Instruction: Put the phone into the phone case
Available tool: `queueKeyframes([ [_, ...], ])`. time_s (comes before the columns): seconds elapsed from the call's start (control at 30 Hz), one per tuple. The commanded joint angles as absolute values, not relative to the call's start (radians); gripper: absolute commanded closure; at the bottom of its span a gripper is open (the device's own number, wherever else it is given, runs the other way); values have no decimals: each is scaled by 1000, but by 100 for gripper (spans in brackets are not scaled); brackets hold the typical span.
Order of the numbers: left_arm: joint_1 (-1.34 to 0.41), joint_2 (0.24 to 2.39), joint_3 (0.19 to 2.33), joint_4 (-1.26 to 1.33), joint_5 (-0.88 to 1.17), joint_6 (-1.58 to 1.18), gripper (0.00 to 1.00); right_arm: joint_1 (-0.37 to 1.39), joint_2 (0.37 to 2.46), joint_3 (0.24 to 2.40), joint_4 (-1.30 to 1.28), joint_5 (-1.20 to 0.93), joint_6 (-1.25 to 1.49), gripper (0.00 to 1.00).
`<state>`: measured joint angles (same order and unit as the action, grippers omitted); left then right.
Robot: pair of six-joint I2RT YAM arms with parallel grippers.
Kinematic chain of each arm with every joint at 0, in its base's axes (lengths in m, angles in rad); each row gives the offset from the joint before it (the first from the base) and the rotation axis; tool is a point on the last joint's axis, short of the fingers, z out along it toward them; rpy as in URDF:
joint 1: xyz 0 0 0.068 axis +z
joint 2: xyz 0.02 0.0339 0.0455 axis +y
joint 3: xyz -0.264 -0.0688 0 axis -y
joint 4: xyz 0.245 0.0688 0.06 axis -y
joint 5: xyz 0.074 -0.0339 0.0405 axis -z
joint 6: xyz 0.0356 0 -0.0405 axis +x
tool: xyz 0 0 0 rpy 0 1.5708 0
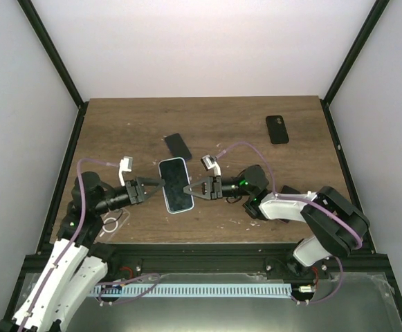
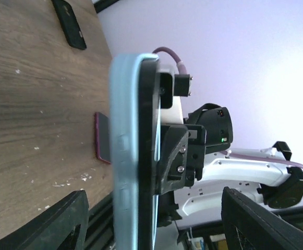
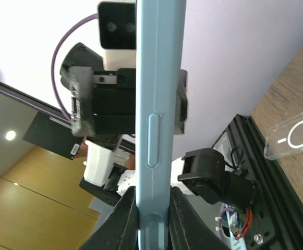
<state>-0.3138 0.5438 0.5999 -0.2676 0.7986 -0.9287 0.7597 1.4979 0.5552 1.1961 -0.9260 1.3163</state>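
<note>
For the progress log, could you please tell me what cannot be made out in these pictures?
Left wrist: whether the phone is fully seated in the blue case; edge-on and blurred.
Left wrist: black device, cut by top edge.
Right wrist: clear case, cut by right edge.

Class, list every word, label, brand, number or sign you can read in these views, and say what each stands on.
No words, brands or numbers are readable in any view.
Ring-and-bar mark, no letters: on the clear case lying on the table.
The phone and its blue case: no print visible.
</note>
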Motion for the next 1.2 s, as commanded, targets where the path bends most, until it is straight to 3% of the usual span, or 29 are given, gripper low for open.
queueKeyframes([
  [0.0, -310, 540, 549, -67, 911, -1070, 30, 753, 1457, 560, 1362, -900, 1389, 91],
  [0.57, -379, 542, 470, -25, 916, -1111, 48, 753, 1468, 592, 1322, -793, 1394, 90],
  [0.77, -380, 557, 478, -69, 898, -1063, 82, 753, 1473, 573, 1318, -791, 1394, 88],
  [0.9, -380, 568, 493, -107, 891, -1022, 98, 753, 1477, 568, 1307, -801, 1393, 84],
  [1.03, -381, 574, 500, -116, 891, -1006, 100, 753, 1471, 555, 1279, -804, 1378, 81],
  [1.17, -382, 570, 501, -118, 892, -1002, 97, 753, 1463, 558, 1252, -825, 1341, 89],
])
